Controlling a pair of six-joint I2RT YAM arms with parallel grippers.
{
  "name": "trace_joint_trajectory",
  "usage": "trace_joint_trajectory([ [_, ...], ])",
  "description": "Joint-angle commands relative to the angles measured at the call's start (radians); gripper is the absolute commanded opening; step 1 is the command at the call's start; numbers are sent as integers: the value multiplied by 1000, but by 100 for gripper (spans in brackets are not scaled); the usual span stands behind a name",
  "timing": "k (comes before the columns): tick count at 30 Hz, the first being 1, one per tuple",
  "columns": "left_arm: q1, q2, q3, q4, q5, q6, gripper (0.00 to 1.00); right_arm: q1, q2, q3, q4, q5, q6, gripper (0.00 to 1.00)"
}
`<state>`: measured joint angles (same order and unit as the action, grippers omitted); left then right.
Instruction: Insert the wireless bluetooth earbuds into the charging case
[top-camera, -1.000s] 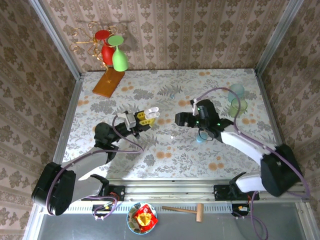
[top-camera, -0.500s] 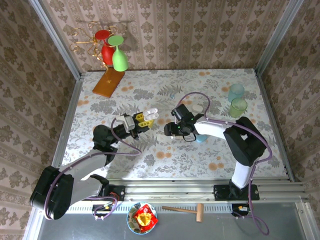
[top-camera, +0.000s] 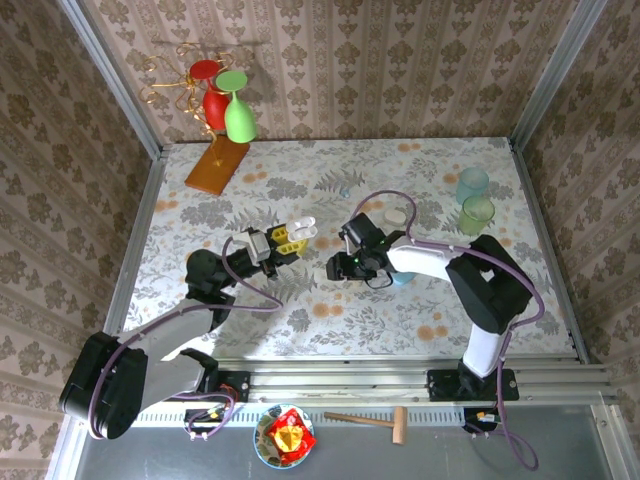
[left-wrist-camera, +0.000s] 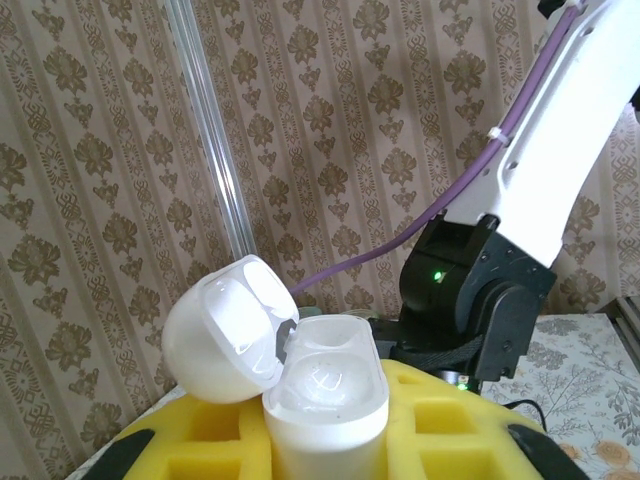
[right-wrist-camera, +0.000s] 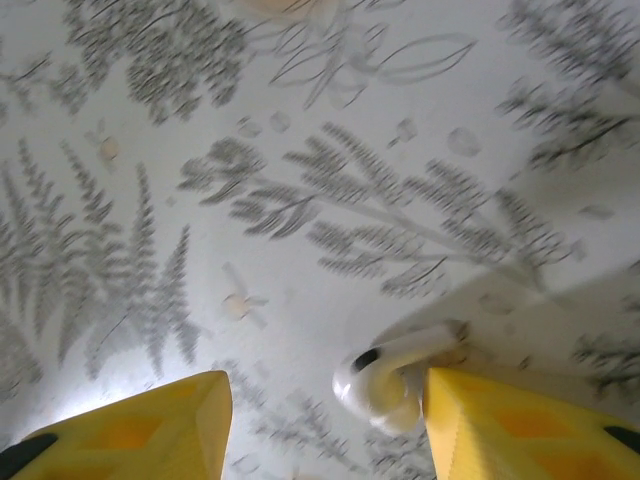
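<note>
The open white plastic charging case (left-wrist-camera: 325, 400) is clamped by the left gripper (top-camera: 292, 236) — the tiny white earbud (right-wrist-camera: 385, 385) is straddled, ungripped, by the half-open right gripper (right-wrist-camera: 325, 430).

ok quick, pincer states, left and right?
Left pincer: shut on the open case.
Right pincer: open, earbud between its jaws, not gripped.
</note>
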<state>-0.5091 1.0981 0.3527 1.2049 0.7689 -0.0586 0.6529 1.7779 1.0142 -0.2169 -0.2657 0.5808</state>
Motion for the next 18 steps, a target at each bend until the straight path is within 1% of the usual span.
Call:
trace_joint_trajectory([
  [1,-2,3,-1,25,2,13,0,11,-72,-18,0,-63,17,53],
  [4,-2,5,3,27,3,12,0,11,-95,-14,-24,13,-12,53],
  [6,-2,6,5,26,4,13,0,11,-82,10,-64,59,-49,55],
  [10,-2,5,4,28,3,13,0,13,-24,92,-154,118,-129,56],
  [13,-2,-2,0,28,2,13,0,13,31,152,-214,139,-171,55],
  [18,-2,-20,-6,9,-6,26,0,35,86,230,-314,207,-219,51],
])
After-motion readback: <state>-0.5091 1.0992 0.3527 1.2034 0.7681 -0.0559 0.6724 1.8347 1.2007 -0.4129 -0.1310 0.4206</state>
